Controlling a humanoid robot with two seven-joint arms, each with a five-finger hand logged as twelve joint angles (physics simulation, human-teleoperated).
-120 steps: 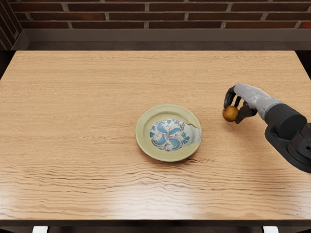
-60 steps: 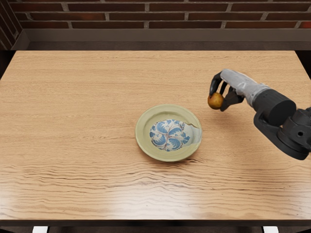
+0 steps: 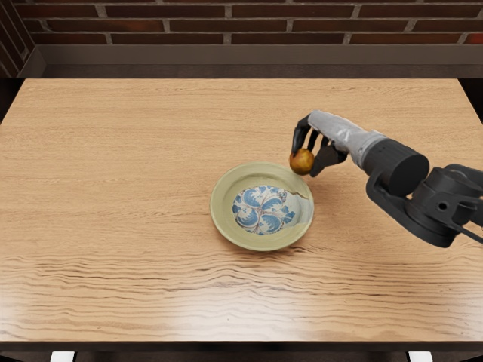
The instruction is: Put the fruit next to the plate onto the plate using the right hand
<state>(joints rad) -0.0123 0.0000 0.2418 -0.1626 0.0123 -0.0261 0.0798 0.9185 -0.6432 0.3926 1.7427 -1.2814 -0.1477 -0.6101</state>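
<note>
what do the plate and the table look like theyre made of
Plate: probably glazed ceramic, with a smooth pale green rim, a painted blue pattern in the middle and an apparent chip on its right edge. Table: wood or wood veneer, with clear grain and a soft sheen near the front.

Can't ID the fruit [image 3: 302, 161] – too small; top & far side tucked under fingers [image 3: 300, 138] of right hand [image 3: 326, 142]. Can't tell if touching plate [image 3: 223, 205] rim or clear of it. Lose right arm [image 3: 423, 197] at rt pic edge. Can't ID pale bits below table [image 3: 113, 196] near edge, clipped at bottom.
</note>
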